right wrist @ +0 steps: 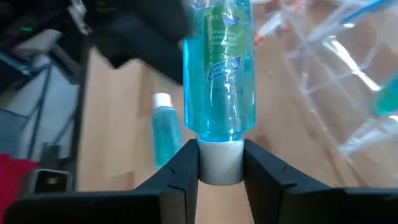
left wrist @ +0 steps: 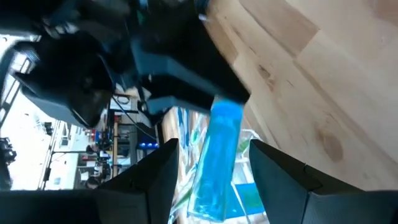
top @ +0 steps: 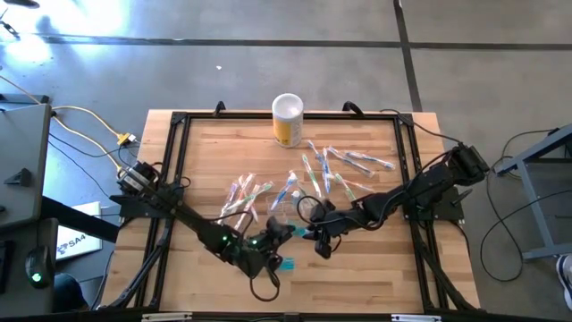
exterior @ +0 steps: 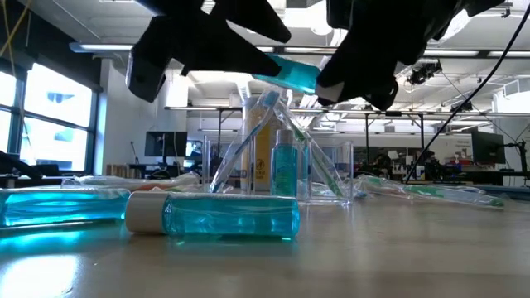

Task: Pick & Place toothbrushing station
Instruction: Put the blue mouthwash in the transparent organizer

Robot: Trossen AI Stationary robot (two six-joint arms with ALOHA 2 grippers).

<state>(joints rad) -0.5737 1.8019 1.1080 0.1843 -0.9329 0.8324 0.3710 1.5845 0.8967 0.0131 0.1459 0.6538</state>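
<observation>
Where we look straight down, both arms reach low across the wooden bench (top: 375,277) and meet near its front middle: the left gripper (top: 279,232) comes in from the left edge, the right gripper (top: 315,234) from the right, nearly tip to tip. Behind them the toothbrushes (top: 332,170) lie scattered, a yellow-and-white canister (top: 287,119) stands at the far edge, and a second teal tube (top: 286,264) lies just in front of the left arm.

In the low view, we see both dark grippers hanging over the bench with a teal tube (exterior: 290,73) tilted between them, lifted clear of the wood. Another tube (exterior: 219,215) lies on its side close to the camera, and the clear holder (exterior: 331,178) stands behind with brushes leaning in it.

From the left wrist, the left jaws stand apart on either side of the raised tube (left wrist: 214,158); we cannot tell whether they touch it.

From the right wrist, the right jaws are clamped on the tube's white cap (right wrist: 219,160), the teal body (right wrist: 219,68) pointing away from the wrist.
</observation>
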